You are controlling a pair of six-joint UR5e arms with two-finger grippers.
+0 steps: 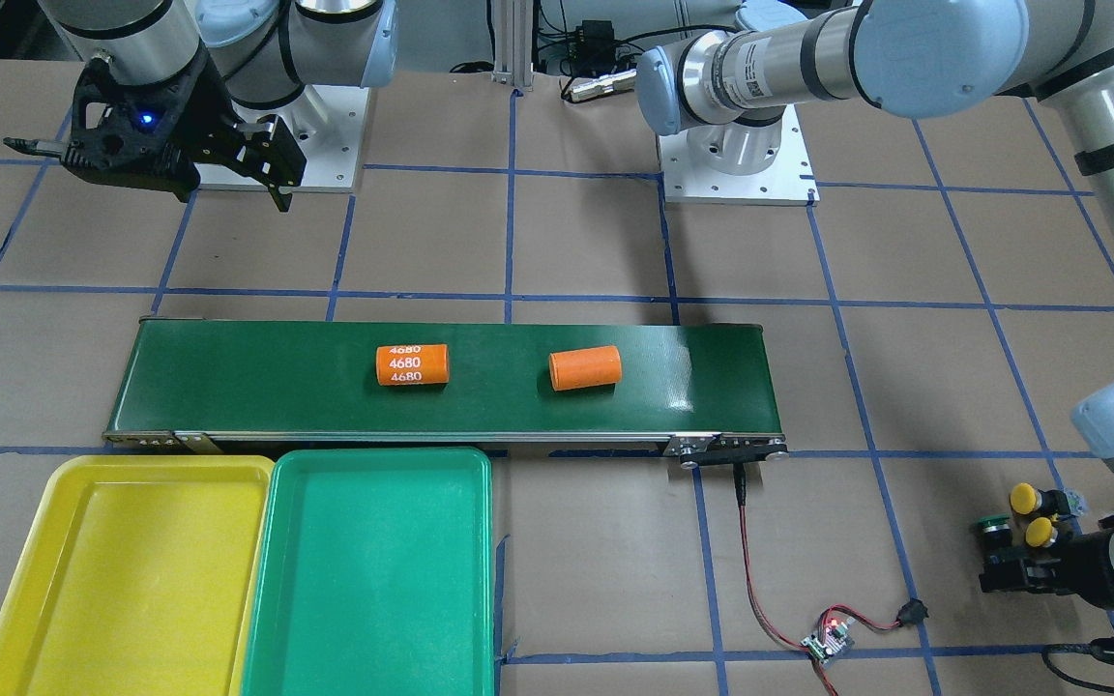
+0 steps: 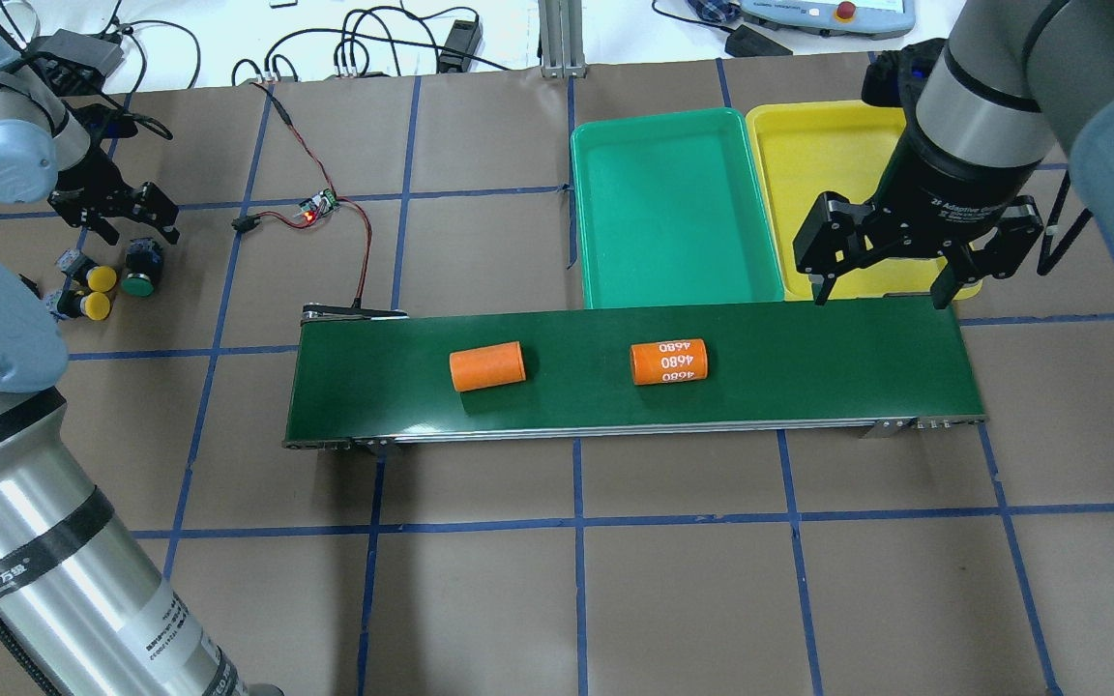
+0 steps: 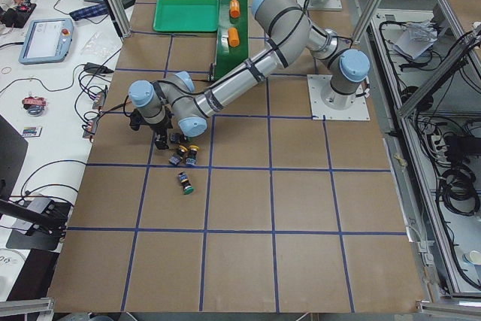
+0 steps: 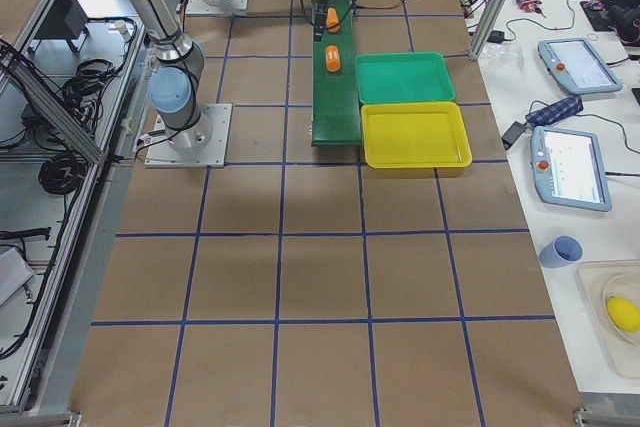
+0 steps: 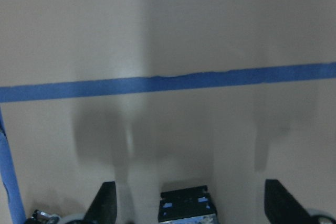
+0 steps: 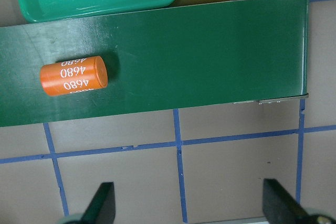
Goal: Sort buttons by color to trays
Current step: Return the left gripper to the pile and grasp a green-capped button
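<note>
Two yellow-capped buttons (image 2: 98, 290) and a green-capped button (image 2: 139, 281) lie close together at the table's far left. The green button (image 3: 185, 183) lies a little apart from the other two in the exterior left view. My left gripper (image 2: 131, 227) hangs open just beyond the cluster. In its wrist view a grey-blue contact block (image 5: 186, 207) sits between the fingers (image 5: 107, 204), untouched. The green tray (image 2: 663, 203) and the yellow tray (image 2: 808, 159) stand side by side with nothing in them. My right gripper (image 2: 881, 285) is open and holds nothing, over the belt's edge near the yellow tray.
A long dark-green conveyor belt (image 2: 789, 372) crosses the middle and carries two orange cylinders (image 2: 486, 365), one marked 4680 (image 2: 668, 361). A small circuit board (image 2: 315, 205) with red and black wires lies between the belt's end and the buttons.
</note>
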